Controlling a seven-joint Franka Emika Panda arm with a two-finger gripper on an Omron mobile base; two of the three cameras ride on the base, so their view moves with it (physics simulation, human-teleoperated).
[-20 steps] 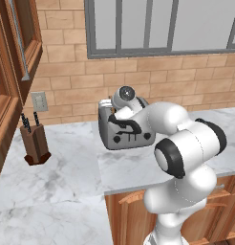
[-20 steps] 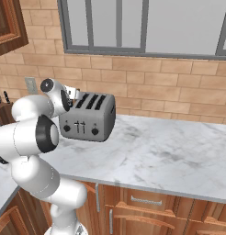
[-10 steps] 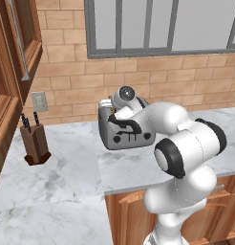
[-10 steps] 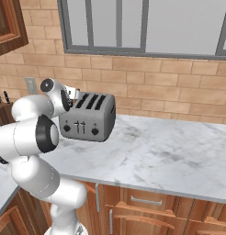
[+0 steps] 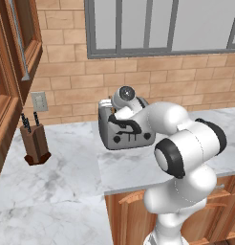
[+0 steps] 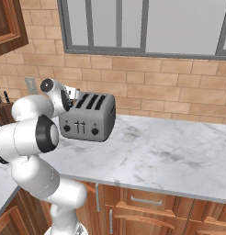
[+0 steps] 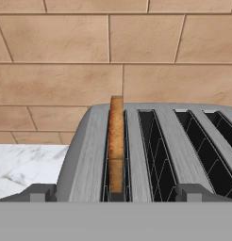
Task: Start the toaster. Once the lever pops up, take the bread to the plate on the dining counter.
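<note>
Marble counter (image 6: 170,151), toaster (image 6: 88,120) with bread (image 7: 116,141)

The bread (image 7: 116,141) stands in the toaster's (image 7: 155,150) leftmost of 4 slots, directly ahead of the open pincer (image 7: 116,194).

Hand view close above toaster (image 7: 160,141)
</note>
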